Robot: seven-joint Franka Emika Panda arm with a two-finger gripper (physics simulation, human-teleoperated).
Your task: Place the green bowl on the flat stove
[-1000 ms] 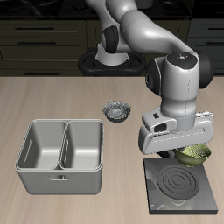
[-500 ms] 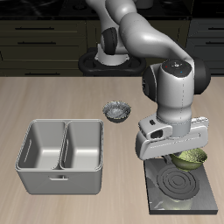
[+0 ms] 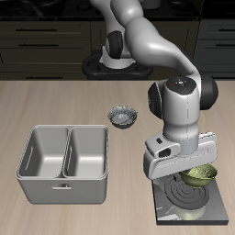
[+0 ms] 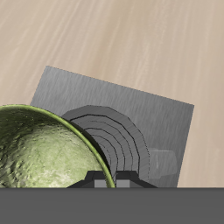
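The green bowl [image 3: 201, 174] is small, round and olive with a mottled glossy inside. It hangs in my gripper [image 3: 195, 169], which is shut on its rim, just above the flat stove [image 3: 174, 211]. The stove is a black square plate with dark grey burner rings [image 3: 186, 193], near the table's front edge. In the wrist view the bowl [image 4: 39, 156] fills one side close to the camera. The stove [image 4: 131, 101] and its rings [image 4: 121, 140] lie right below it. My wrist and hand hide the fingertips in the exterior view.
A grey two-compartment metal basin [image 3: 64, 162] stands beside the stove, across a gap of bare table. A dark grey-blue patterned bowl [image 3: 121, 117] sits farther back toward the table's middle. The robot's base [image 3: 117, 62] is at the back edge.
My gripper has come down and moved toward the table's front edge with the green bowl in it. The bowl is now lower and over the stove's back part.
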